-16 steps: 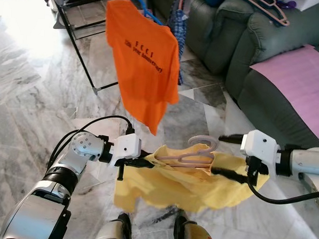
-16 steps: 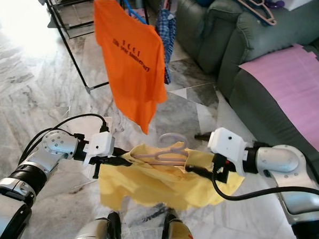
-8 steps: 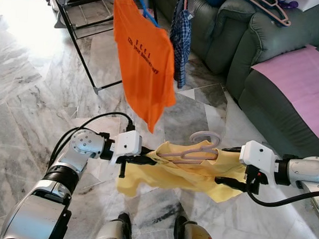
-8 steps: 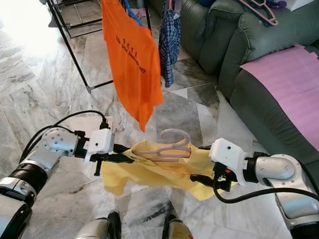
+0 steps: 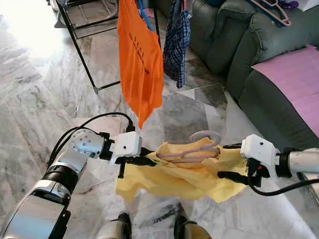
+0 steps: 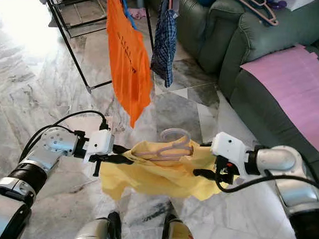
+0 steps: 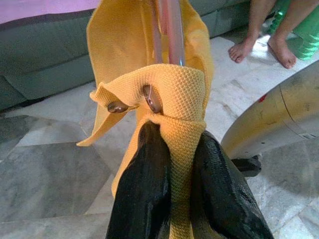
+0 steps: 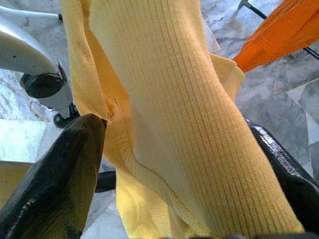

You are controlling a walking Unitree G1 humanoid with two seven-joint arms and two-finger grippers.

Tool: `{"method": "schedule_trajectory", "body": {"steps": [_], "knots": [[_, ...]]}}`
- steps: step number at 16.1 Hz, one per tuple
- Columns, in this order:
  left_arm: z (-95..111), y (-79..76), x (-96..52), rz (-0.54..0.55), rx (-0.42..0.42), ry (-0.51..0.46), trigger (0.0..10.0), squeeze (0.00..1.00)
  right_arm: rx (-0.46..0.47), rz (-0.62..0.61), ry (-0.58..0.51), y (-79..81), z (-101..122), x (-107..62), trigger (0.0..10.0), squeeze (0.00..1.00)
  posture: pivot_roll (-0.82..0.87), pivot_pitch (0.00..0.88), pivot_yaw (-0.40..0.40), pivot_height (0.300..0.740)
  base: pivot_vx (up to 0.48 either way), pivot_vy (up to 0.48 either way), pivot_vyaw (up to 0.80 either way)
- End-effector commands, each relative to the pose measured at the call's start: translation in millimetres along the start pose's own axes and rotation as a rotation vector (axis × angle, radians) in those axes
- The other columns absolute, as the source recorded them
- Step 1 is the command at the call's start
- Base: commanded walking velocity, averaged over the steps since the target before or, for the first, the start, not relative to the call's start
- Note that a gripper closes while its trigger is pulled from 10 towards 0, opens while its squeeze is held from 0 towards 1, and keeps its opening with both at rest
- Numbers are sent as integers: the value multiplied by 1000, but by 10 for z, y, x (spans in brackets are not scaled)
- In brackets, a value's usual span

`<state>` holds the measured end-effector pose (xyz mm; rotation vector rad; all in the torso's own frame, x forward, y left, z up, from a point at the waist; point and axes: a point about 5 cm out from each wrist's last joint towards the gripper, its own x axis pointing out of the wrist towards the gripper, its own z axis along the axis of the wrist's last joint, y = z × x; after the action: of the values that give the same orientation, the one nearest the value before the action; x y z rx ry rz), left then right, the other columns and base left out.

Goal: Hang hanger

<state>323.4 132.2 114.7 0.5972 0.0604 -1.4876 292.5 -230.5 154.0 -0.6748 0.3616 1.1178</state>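
Note:
A yellow shirt on a pink hanger is stretched between my two grippers, low above the marble floor. My left gripper is shut on the shirt's collar end; the left wrist view shows the yellow shirt pinched between its fingers, with the hanger's pink rod running on behind. My right gripper is open around the other end, and thick folds of the yellow shirt fill the space between its fingers. The hanger's hook points toward the black drying rack ahead.
An orange shirt and a blue checked garment hang on the rack. A grey-green sofa with a pink sheet and spare hangers stands on the right. A person's bare feet are nearby.
The orange shirt has swung round and now hangs nearly edge-on. My right gripper dipped a little with the yellow shirt. The left gripper has stayed in place.

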Motion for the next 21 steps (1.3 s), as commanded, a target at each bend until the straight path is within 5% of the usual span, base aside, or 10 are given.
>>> {"method": "schedule_trajectory", "body": {"steps": [1, 2, 8, 13, 14, 15, 16, 18, 21], "knots": [[-3, -53, 10, -36, 28, -3, 10000, 0, -9, 7, -14, -20, 24, 13, 10000, 0, -219, 244, 39, 740, 0, 0, 0], [-12, -73, 27, -41, 27, -3, 10000, 0, 2, -19, -60, -64, 102, 45, 10000, 1000, -217, 244, 38, 740, 0, 0, 0], [-96, -76, 22, 23, -26, 23, 10000, 0, -12, -36, -150, -4, 320, 30, 10000, 1000, -213, 241, 31, 740, 0, 0, 0], [-82, -41, 17, 34, -24, 28, 10000, 0, 40, 62, -85, 95, 197, -49, 10000, 1000, -225, 242, 29, 740, 0, 0, 0], [-78, -36, 19, 36, -22, 28, 10000, 0, 50, 90, -74, 141, 173, -40, 10000, 733, -225, 242, 28, 740, 0, 0, 0], [-77, -33, 21, 36, -21, 27, 10000, 0, 59, 108, -58, 178, 133, -32, 10000, 0, -224, 242, 28, 740, 0, 0, 0], [-75, -33, 23, 35, -21, 26, 10000, 0, 64, 110, -52, 185, 111, -28, 10000, 0, -224, 242, 28, 740, 0, 0, 0], [-73, -36, 25, 30, -20, 24, 10000, 0, 79, 120, -29, 174, 41, -39, 0, 0, -223, 242, 28, 740, 0, 0, 0], [-77, -42, 18, 22, -19, 24, 10000, 0, 76, 126, -13, 155, 27, -48, 0, 0, -222, 242, 30, 740, 0, 0, 0]]}}
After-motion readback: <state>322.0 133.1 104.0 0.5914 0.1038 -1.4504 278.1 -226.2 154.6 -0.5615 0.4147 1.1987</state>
